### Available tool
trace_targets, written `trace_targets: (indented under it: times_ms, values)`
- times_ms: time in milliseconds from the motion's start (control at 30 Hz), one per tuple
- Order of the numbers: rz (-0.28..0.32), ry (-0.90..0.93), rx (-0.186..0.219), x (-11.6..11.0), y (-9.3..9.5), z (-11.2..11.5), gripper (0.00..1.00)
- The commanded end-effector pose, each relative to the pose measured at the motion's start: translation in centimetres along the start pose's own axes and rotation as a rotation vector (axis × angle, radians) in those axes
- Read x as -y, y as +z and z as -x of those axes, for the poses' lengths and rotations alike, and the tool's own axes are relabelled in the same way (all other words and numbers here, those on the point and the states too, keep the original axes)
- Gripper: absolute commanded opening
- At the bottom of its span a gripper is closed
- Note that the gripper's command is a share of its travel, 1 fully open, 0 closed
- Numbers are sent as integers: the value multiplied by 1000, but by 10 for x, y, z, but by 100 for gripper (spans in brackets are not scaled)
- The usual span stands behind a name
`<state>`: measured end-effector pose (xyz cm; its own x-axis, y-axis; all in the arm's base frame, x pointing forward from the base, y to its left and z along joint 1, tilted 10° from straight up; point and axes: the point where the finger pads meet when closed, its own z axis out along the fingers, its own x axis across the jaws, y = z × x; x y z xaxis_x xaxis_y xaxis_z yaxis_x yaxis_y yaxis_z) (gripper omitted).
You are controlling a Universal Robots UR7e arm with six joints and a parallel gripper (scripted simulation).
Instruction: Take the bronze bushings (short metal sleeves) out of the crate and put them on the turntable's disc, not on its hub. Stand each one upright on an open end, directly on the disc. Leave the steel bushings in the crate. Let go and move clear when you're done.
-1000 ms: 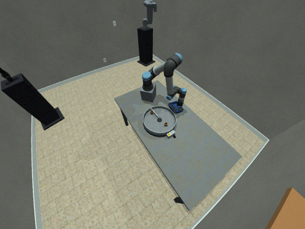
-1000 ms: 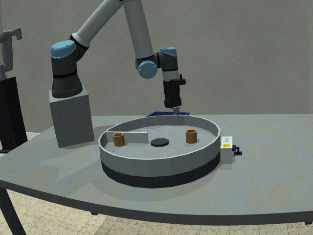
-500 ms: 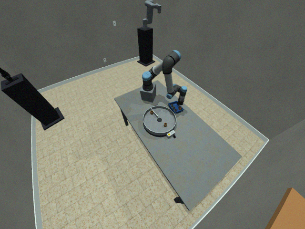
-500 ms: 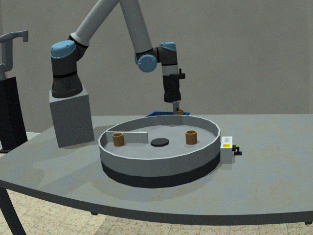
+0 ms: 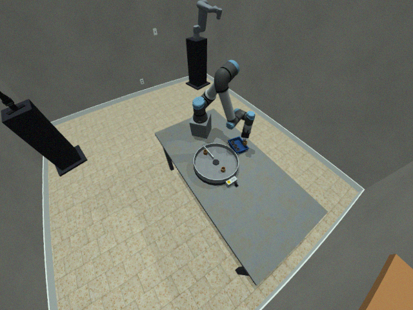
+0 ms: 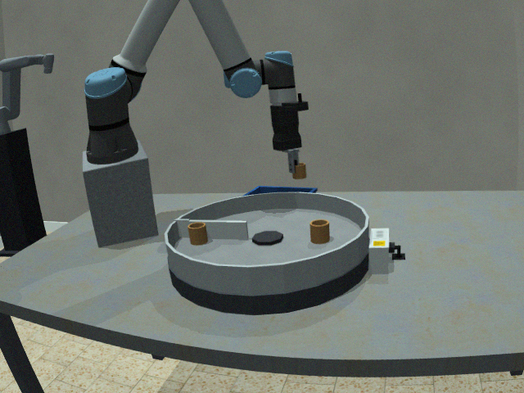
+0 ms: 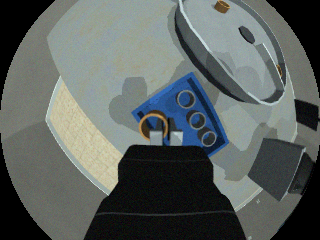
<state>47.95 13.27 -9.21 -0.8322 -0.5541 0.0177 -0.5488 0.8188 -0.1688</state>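
My gripper [image 5: 244, 139] [image 6: 293, 168] [image 7: 165, 124] is nearly closed, pinching the wall of a bronze bushing [image 5: 244, 143] [image 6: 300, 171] [image 7: 142, 126], one finger inside its opening. That bushing hangs above the blue crate [image 5: 232, 147] [image 6: 281, 187] [image 7: 162, 93], off the crate floor. Three steel bushings [image 5: 235, 145] [image 7: 178, 100] stand in a row inside, open ends up.

The crate sits on a grey table [image 5: 260, 213] [image 6: 444, 295] [image 7: 100, 50], top mottled with faint blue and tan patches, shadows falling across it. Near the crate is the round turntable [image 6: 262, 279] [image 7: 187, 37] [image 5: 196, 166], with two more bronze bushings [image 5: 222, 169] [image 6: 319, 232] [image 7: 222, 6] upright on its disc, apart from the dark hub [image 5: 215, 162] [image 6: 267, 237] [image 7: 247, 34]. One is beside the thin divider [image 5: 208, 152] [image 6: 223, 229] [image 7: 270, 57]. A white control box [image 5: 231, 181] [image 6: 379, 258] is at the rim.

Past the table: beige speckled floor tiles [image 5: 116, 216] [image 6: 254, 381] [image 7: 85, 145], pale baseboard [image 5: 120, 96], plain grey walls [image 5: 100, 50] [image 6: 381, 84] [image 7: 30, 75]. Two black pedestals [image 5: 40, 140] [image 6: 19, 182] stand on the floor; one bears a grey arm [image 5: 202, 18] [image 6: 12, 88]. An orange block [image 5: 393, 283] fills a corner of the top view. Two outlet plates [image 5: 155, 31] are on the wall.
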Motion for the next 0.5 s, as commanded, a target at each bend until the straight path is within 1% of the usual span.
trace_targets:
  times_ms: [0, 200, 467]
  values:
    - [0, 0, 0, 0, -23, 0, 0]
    - [0, 0, 0, 0, -34, 0, 0]
    - [0, 0, 0, 0, -35, 0, 0]
